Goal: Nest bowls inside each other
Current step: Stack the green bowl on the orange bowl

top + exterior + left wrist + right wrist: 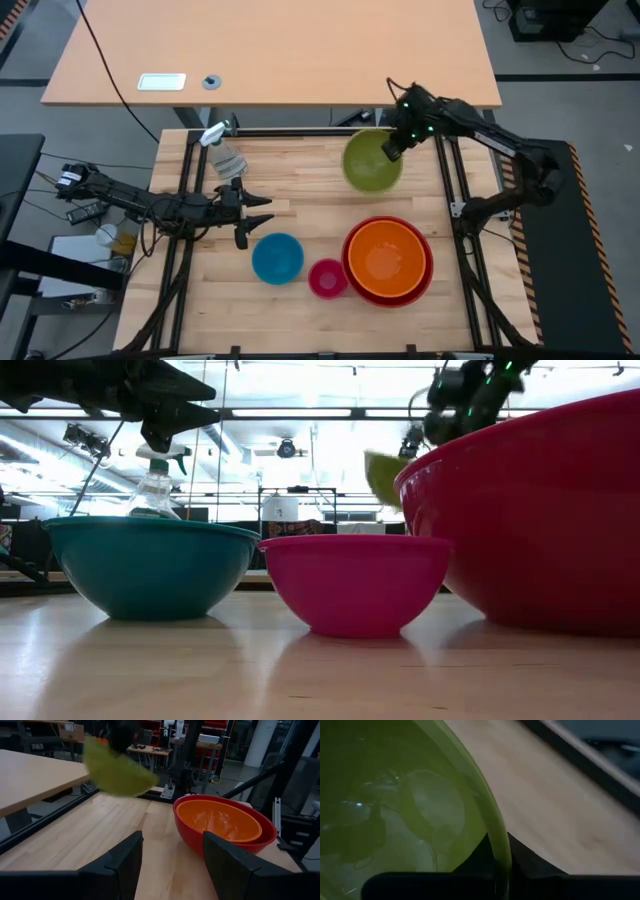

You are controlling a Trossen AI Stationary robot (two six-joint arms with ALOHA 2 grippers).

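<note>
Left gripper parked at table's left side, jaws apart, nothing held, just above blue bowl. Spray bottle behind it near the back-left corner. Blue bowl and pink bowl upright side by side along the front edge, not nested. Orange bowl seated inside red bowl, front right. Green bowl at back right, lifted off the table, tilted, rim pinched by right gripper, fingers clamped on its far-right edge.
</note>
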